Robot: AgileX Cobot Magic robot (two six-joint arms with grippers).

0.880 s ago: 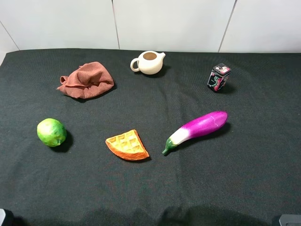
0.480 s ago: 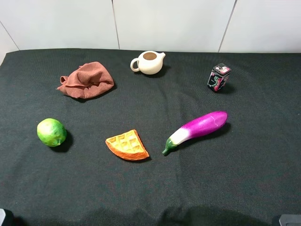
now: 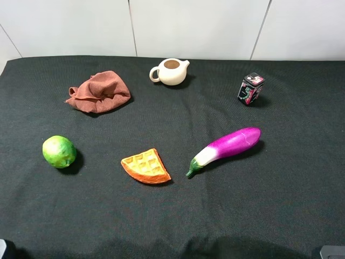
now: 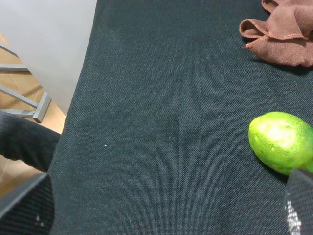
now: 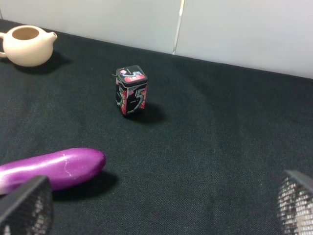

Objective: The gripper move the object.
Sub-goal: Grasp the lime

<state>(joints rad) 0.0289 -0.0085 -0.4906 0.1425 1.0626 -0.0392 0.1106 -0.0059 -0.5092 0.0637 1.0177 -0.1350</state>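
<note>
A desk covered in black cloth (image 5: 220, 147) fills most of the view, and a plain white wall (image 5: 244, 29) stands behind it. A small round cream teapot (image 5: 27, 45) sits far back near the wall, with its top open. A little black tin box with red and pink pictures (image 5: 131, 90) stands upright, well apart from the teapot. A shiny purple eggplant (image 5: 54, 168) lies on its side, closer to the camera. The hand (image 5: 161, 210) has two dark fingers (image 5: 29, 205) spread far apart. Both fingers are high above the desk.
</note>
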